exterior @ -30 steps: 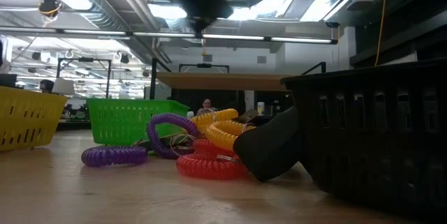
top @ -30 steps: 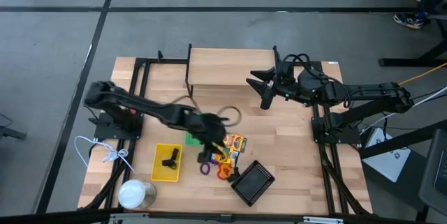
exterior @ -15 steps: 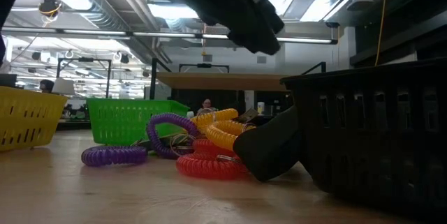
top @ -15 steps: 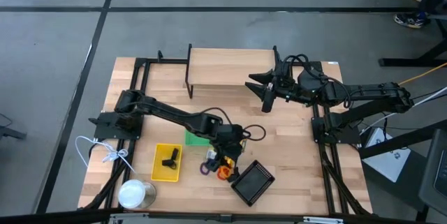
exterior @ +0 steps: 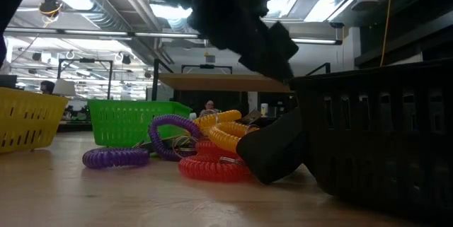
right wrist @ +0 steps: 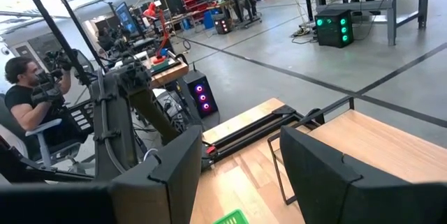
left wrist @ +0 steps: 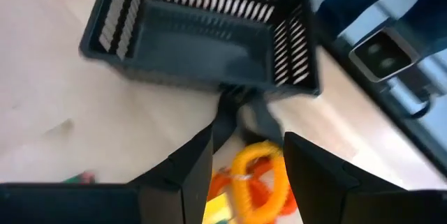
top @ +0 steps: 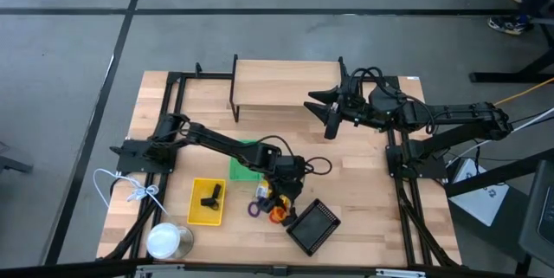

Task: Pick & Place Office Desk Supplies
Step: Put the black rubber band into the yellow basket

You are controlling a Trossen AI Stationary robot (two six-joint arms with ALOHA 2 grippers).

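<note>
1. Left gripper (left wrist: 244, 165) sits low over the pile of supplies, fingers spread apart with nothing between them, pointing at the black mesh tray (left wrist: 202, 39).
2. Between those fingers and the black mesh tray lies a yellow-orange loop (left wrist: 260, 175), and just past it a black clip (left wrist: 241, 112) rests right against the tray's near wall.
3. From overhead, the left gripper (top: 284, 177) hangs just beside the black mesh tray (top: 312, 225), on the side toward the green tray.
4. At table height, red, yellow and purple loops are heaped together: the red loop (exterior: 210, 167) at the bottom, a purple loop (exterior: 115, 158) lying flat farther out from the black mesh tray (exterior: 379, 135).
5. The black clip (exterior: 274, 153) leans on the tray's wall in that level view.
6. The green tray (top: 243, 166) sits beyond the pile from the black mesh tray, partly under the left arm.
7. The yellow tray (top: 208, 201) stands farther off still, with a black clip (top: 210, 196) inside it.
8. A white can (top: 167, 241) stands beyond the yellow tray, well apart from the black mesh tray.
9. Right gripper (top: 327, 115) waits well away from the black mesh tray, up near the raised wooden platform (top: 286, 83), its fingers parted and empty.
</note>
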